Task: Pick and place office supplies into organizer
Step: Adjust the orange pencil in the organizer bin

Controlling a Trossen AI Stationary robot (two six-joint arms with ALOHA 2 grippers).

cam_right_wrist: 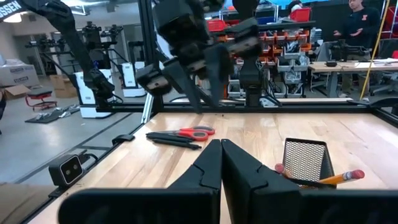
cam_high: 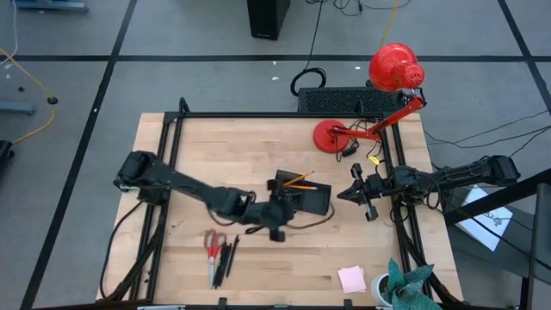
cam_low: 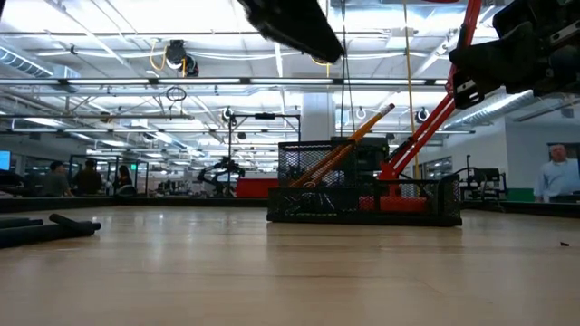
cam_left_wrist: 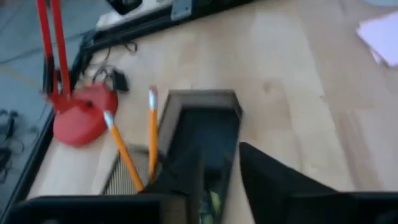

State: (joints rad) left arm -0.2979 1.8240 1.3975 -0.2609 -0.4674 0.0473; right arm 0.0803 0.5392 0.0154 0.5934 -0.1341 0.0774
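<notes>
The black mesh organizer (cam_high: 307, 199) stands mid-table, with two orange pencils (cam_high: 299, 179) leaning out of it. My left gripper (cam_high: 287, 208) hangs open well above the organizer's near-left end (cam_left_wrist: 202, 118). A small yellowish spot shows in the dark between its fingers. My right gripper (cam_right_wrist: 221, 155) is shut and empty, hovering right of the organizer (cam_right_wrist: 305, 160). Red-handled scissors (cam_high: 213, 244) and black pens (cam_high: 225, 258) lie flat near the table's near edge. A pink sticky pad (cam_high: 351, 277) lies near-right.
A red desk lamp's round base (cam_high: 331, 136) sits on the far right of the table, and its arm slants up to the head (cam_high: 396, 67). A teal cloth (cam_high: 409, 284) lies at the near-right corner. Bare wood stretches left of the organizer. People stand in the room beyond.
</notes>
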